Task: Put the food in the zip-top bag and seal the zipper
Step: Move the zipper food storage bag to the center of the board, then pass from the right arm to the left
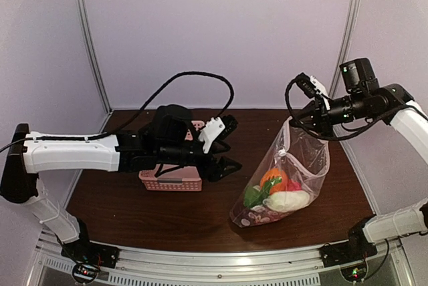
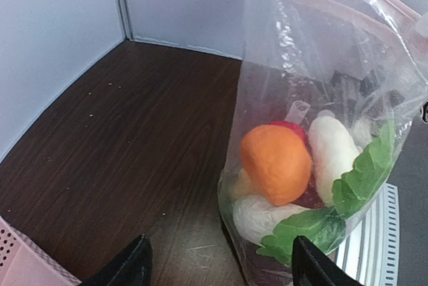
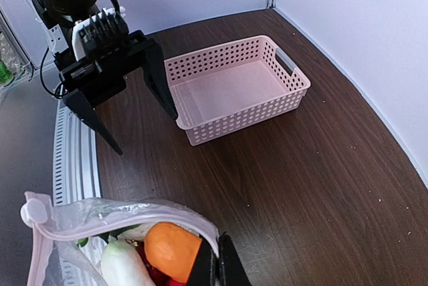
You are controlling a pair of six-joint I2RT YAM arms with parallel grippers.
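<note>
A: The left fingers are spread wide with nothing between them?
B: Yes. The left gripper sits between the basket and the bag, pointing at the bag but apart from it.
A: And the right fingers?
B: Closed to a thin slit, pinching the bag's rim at the zipper. The right gripper holds that top edge up, so the bag hangs from it with its bottom on the table.
A: Where is the food?
B: In the bag, heaped at the bottom. I make out 1 orange piece, 1 whitish piece with green leaves beside it, and something red behind the orange one. The crinkled plastic hides the rest, so I cannot count them.
A: Is the zipper shut?
B: No. In the right wrist view the mouth gapes, and the orange piece shows through it just beside the fingers.
A: And the basket?
B: Pink, upright on the table, well apart from the bag.
</note>
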